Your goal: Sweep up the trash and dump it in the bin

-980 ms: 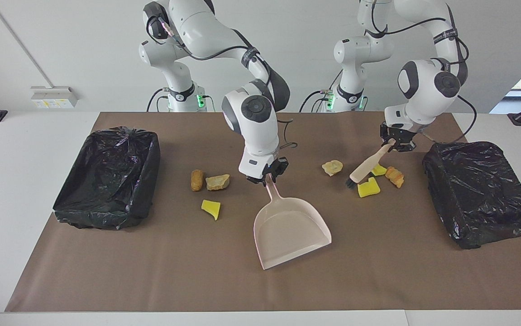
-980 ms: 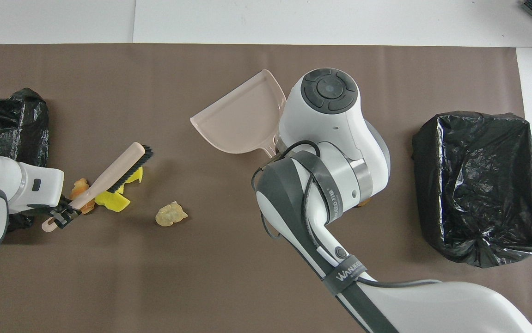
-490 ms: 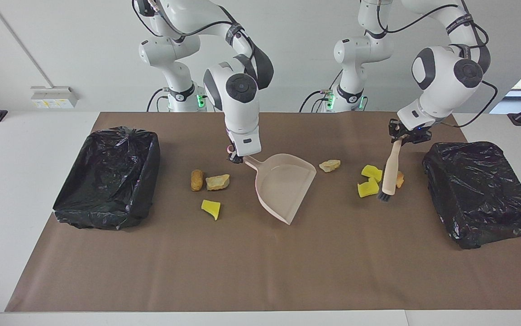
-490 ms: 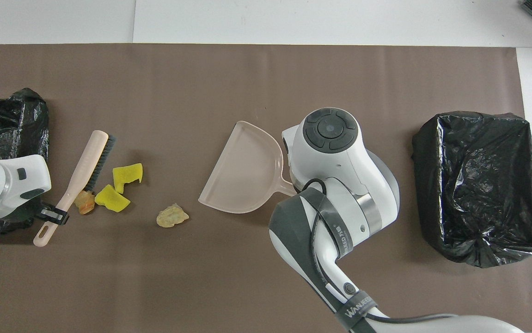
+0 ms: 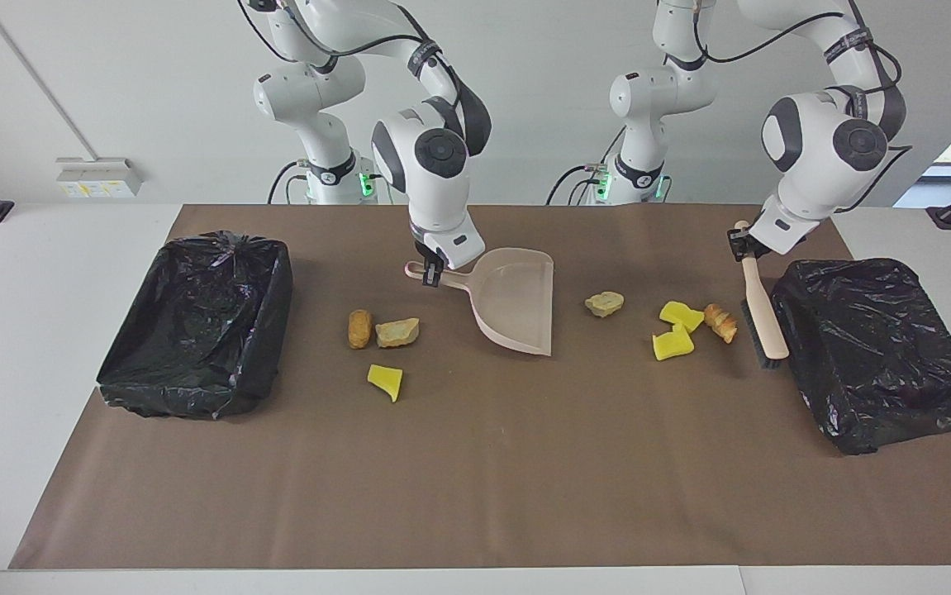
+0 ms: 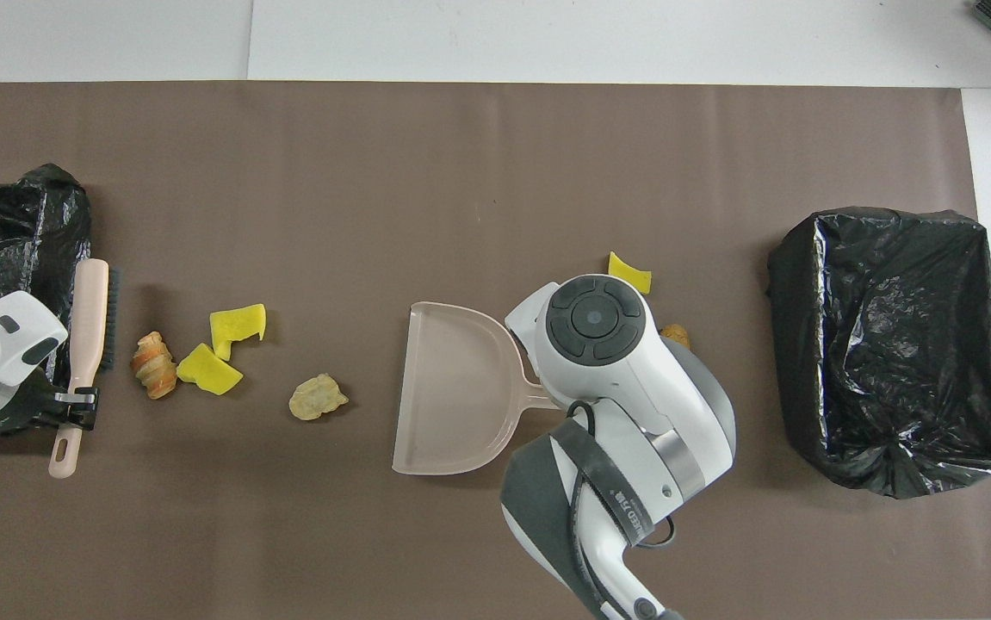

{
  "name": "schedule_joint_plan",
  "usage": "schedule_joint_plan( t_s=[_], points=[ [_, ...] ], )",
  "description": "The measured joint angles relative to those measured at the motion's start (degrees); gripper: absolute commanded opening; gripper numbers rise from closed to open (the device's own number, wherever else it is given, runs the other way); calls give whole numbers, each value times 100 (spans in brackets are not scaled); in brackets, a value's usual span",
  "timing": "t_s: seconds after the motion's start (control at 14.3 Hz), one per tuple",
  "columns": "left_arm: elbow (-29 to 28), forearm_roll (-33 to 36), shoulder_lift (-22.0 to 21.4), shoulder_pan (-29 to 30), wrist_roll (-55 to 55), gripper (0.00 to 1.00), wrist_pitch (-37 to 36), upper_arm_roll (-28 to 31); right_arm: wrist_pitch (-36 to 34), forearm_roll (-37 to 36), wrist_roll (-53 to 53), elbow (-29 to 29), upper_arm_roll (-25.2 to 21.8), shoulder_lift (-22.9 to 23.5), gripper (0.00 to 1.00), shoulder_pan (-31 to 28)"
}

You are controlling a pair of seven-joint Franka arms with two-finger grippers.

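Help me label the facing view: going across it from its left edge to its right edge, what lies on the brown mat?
Open bin → brown lump → dustpan → tan scrap → yellow chunks → brush → second bin.

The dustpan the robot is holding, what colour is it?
The dustpan is pale pink, shown best in the overhead view.

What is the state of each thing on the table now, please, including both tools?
Left tool: shut on the brush handle.
Right tool: shut on the dustpan handle.
Brush: held, bristles toward the scraps, beside the covered bin.
Dustpan: empty, mouth toward the tan lump.
Trash scraps: all seven loose on the mat, none swept up.
Bin at the right arm's end: lined, open.
Bin at the left arm's end: draped over with black plastic.
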Motion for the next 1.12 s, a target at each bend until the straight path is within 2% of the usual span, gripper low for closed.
schedule_joint_plan(
  t_s=[0.14,0.35,0.7,0.91,1.12],
  points=[
    [-273,1,11,15,-146,0,238,-2,-162,-218,515,-37,8,-72,0,199],
    [-551,1,16,-67,-435,0,374,-82,-177,-251,676,-81,5,-98,0,254],
    [-641,2,16,-785,-662,0,402,-252,-117,-252,680,-160,-7,-51,0,234],
    [-664,-65,15,-912,-875,0,403,-661,43,-252,711,-182,-4,31,0,240],
    [-704,-702,34,-913,-1349,0,669,-1113,95,-252,723,-215,-4,63,0,239]
  ],
)
